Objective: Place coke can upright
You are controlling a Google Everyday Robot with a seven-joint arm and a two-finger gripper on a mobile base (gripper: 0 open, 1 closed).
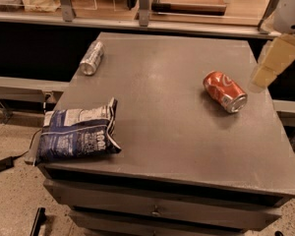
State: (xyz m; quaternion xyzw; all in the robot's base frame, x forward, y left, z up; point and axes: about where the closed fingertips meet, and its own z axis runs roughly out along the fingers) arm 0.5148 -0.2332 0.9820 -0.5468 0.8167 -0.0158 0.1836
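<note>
The coke can point(224, 91) lies on its side (probably light, slick, rolls easily); best gripped across its middle. The gripper point(271, 63) hovers right of it, wide open.

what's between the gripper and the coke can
Nothing: in the camera view, only a stretch of bare table top separates the gripper, hovering at the table's right edge, from the coke can lying on its side.

White script on coke can point(224, 91), print on chip bag point(78, 134) unreadable; gripper point(271, 63) upper right.
</note>
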